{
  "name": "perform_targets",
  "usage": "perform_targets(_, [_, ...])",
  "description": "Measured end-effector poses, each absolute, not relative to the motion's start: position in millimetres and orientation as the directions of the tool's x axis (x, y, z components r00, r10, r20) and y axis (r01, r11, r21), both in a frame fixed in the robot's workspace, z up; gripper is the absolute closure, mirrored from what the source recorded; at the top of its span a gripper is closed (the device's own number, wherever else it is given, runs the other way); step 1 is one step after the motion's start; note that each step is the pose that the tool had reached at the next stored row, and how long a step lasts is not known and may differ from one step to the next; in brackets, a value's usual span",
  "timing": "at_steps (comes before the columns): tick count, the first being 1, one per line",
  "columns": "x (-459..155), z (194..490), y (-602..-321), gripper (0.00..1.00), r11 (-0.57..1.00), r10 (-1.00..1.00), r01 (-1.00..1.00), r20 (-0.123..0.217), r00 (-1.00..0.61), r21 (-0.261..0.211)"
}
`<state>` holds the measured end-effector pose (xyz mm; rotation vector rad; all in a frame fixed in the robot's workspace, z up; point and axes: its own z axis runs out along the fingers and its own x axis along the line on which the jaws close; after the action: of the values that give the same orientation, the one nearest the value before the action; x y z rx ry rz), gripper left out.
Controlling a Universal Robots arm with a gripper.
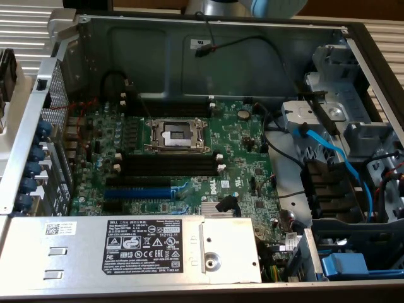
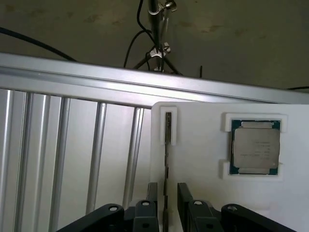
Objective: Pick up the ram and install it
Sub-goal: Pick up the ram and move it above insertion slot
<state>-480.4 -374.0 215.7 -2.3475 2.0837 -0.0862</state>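
claw [image 2: 167, 192] part open, nothing gripped yet. ram [image 2: 167, 140] on edge in white foam tray [image 2: 198, 145], long axis running straight out between both fingers

Table [image 2: 58, 159]: ribbed aluminium
On it: open computer case [image 1: 158, 50], centre of the exterior view; white foam tray [image 2: 200, 154]

Black jaws w/ round pivot holes [image 2: 112, 209], grey arm [image 1: 211, 6], lt-blue cap [image 1: 273, 6]

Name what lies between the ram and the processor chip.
Bare white foam lies between the ram and the processor chip, seen in the wrist view.
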Motion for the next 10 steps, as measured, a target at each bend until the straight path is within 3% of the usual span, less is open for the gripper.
perform_targets(10, [-478.6,209.6,-379.4,0.69,-0.111,-0.993,-0.993,0.037,0.11,-0.027])
